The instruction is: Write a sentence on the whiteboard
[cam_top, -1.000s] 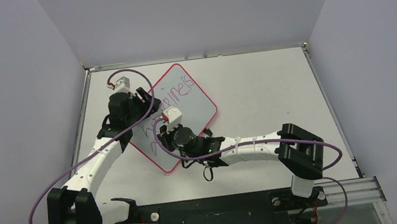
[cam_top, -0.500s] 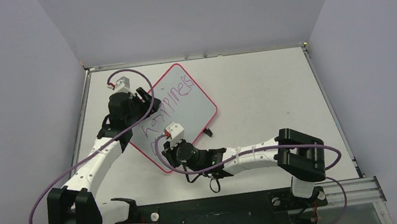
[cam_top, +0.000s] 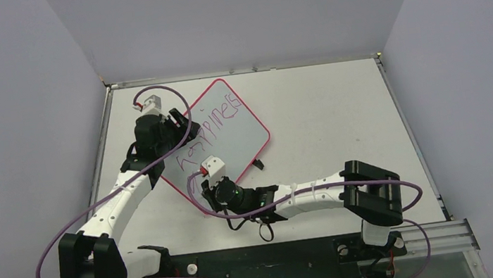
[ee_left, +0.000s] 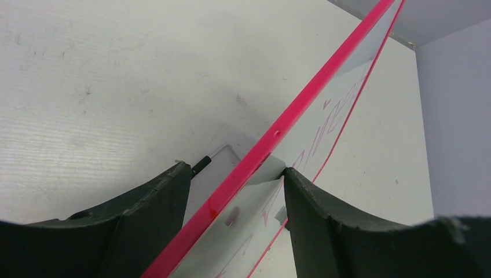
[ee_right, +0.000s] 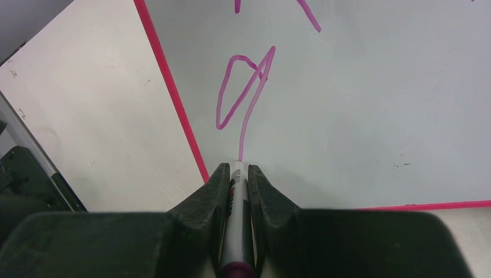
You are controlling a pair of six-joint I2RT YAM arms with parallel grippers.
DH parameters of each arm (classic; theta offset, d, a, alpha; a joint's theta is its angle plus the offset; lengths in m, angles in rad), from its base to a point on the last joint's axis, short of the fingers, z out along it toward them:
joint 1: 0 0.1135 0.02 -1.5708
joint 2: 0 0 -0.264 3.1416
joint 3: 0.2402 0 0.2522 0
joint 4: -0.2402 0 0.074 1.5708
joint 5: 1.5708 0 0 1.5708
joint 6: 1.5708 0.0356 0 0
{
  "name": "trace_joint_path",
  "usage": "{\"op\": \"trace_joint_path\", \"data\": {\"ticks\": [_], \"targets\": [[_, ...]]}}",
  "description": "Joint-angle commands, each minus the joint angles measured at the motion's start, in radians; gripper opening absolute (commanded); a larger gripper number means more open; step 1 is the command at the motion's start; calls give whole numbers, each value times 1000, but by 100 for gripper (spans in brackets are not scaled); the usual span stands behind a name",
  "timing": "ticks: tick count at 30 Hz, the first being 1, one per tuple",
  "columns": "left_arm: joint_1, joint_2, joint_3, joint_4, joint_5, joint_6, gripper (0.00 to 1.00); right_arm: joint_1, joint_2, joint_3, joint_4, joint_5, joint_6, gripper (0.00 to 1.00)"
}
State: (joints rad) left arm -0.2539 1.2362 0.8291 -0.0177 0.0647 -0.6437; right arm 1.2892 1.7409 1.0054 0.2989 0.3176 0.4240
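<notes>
White tabletop [cam_top: 327, 122] around whiteboard [cam_top: 243, 136]

White table [cam_top: 326, 115], scuffed with small dark specks, bounded by grey walls [cam_top: 228, 13] on three sides. A small black item [cam_top: 259, 163] lies on the table; its identity cannot be determined. Metal rail [cam_top: 426, 236] runs along the near edge.

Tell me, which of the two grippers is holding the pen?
The right gripper, at the whiteboard's near corner, pinches a marker. The left gripper straddles the board's red frame instead.
</notes>
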Motion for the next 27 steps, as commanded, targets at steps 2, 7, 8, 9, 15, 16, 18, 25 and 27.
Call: {"op": "trace_joint_path", "data": {"ticks": [2,7,8,9,15,16,18,25,27], "targets": [[-27,22,-31,23,-52,49,46,-4,17,73,10,12,-28,0],[-27,21,-30,22,-54,50,46,-4,15,82,31,-20,-24,0],[-27,21,-30,22,-55,49,46,-4,10,81,32,-26,-21,0],[-27,20,-30,22,-56,49,46,-4,8,78,32,-27,-20,0],[-27,24,-30,22,-56,50,46,-4,-79,32,34,-21,-12,0],[-27,24,-29,22,-55,50,46,-4,-89,23,34,-20,-10,0],[-27,23,-30,21,-55,50,46,-4,-117,13,33,-14,-12,0],[-27,19,-30,21,-56,51,46,-21,-142,27,0,52,-38,0],[-27,20,-30,21,-54,51,46,-31,-136,37,-7,58,-42,0]]}}
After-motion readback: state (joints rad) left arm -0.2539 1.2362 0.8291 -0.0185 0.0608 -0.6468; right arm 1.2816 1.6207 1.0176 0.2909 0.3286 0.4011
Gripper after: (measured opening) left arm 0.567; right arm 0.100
